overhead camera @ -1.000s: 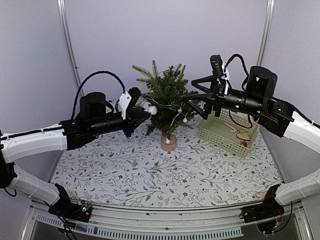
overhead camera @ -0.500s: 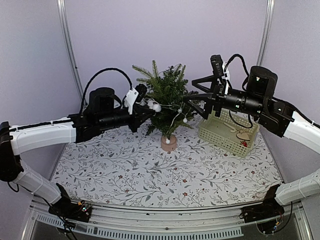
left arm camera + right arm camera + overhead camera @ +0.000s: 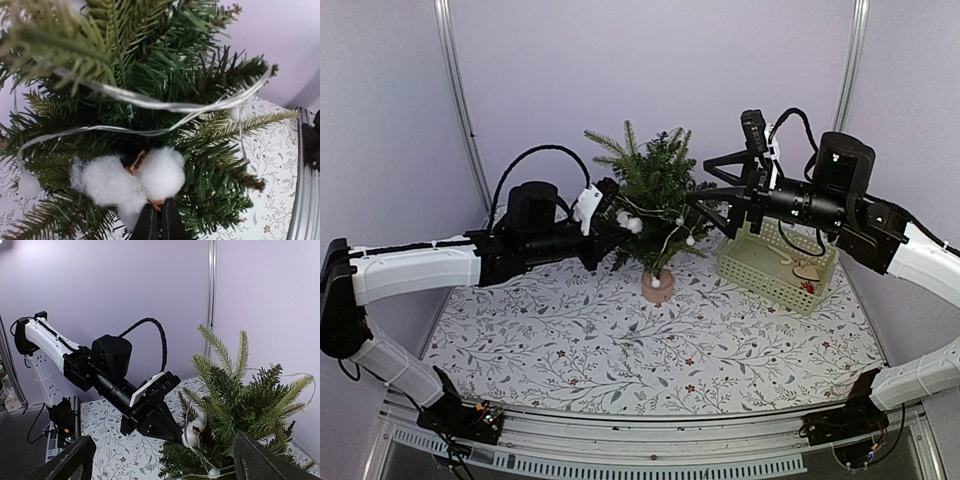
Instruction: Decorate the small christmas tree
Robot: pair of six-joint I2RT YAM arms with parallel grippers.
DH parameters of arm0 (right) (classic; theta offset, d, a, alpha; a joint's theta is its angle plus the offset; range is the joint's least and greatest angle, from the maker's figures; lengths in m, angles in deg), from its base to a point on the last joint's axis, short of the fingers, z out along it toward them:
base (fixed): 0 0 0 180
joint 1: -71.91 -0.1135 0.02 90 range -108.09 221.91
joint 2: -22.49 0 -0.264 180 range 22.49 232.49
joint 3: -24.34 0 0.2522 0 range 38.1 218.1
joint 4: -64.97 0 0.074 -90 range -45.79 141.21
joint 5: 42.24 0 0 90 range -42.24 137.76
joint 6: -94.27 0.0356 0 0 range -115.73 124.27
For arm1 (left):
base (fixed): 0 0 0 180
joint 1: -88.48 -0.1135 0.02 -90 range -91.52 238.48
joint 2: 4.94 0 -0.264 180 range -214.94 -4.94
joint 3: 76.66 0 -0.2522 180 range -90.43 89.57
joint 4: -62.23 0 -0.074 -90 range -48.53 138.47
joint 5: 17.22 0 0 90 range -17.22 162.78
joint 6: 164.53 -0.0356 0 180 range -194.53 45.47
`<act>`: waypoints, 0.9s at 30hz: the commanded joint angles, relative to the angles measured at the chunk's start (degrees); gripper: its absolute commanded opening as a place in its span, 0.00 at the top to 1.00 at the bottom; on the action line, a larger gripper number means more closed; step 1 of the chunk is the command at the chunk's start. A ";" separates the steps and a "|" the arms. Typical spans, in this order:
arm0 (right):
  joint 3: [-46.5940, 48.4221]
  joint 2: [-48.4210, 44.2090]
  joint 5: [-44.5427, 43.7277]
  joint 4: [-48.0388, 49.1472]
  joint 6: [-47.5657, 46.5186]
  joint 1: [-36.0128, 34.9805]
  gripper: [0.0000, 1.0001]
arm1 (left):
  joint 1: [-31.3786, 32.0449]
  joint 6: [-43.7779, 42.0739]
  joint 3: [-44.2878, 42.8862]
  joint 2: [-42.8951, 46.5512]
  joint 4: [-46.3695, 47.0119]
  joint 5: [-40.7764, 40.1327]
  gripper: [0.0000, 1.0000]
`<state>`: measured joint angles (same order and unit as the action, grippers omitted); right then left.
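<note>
While my left gripper pokes into the left side of the tree, its jaws are pinched together on a white cotton puff. The tips sit right at the puff's bottom edge, w/ a bit of brown stem showing just above them. The puff sits among the mid branches, under a thin light string w/ small white beads that loops across the needles. Tree stands upright on its round tan base, back-centre of the flowered table, btwn my two arms. My right gripper hangs at the tree's right side, jaws spread wide, nothing in them. Can't tell if the lower finger touches the branch tips. Pale slotted basket sits just right of the tree, partly under my right arm, w/ a few small bits inside.
</note>
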<state>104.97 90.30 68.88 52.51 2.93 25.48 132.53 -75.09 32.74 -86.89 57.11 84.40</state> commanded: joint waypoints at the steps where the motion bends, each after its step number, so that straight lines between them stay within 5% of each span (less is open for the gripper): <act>1: -0.05 -0.53 -0.16 0.37 -0.50 0.37 0.01 | -1.02 0.38 -2.65 -2.15 -1.31 0.63 1.00; 12: 0.19 -0.46 0.13 0.37 -0.50 0.34 0.01 | -1.34 2.32 -6.07 -4.00 -1.66 0.89 0.89; 17: 0.17 -0.40 -0.07 0.16 -0.50 0.38 0.01 | -1.34 2.16 -6.29 -2.51 -3.23 0.98 0.63; 24: -0.91 -1.31 -1.54 -0.12 -0.81 0.45 0.01 | -1.34 2.56 -2.07 3.90 -6.24 -0.64 0.52; 27: -1.47 -1.62 -1.86 0.09 -0.72 0.99 0.01 | -1.28 2.46 0.98 7.41 -5.71 -0.28 0.40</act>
<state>104.86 90.26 68.38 52.51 2.73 25.50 131.79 -72.57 30.48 -84.29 52.24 84.14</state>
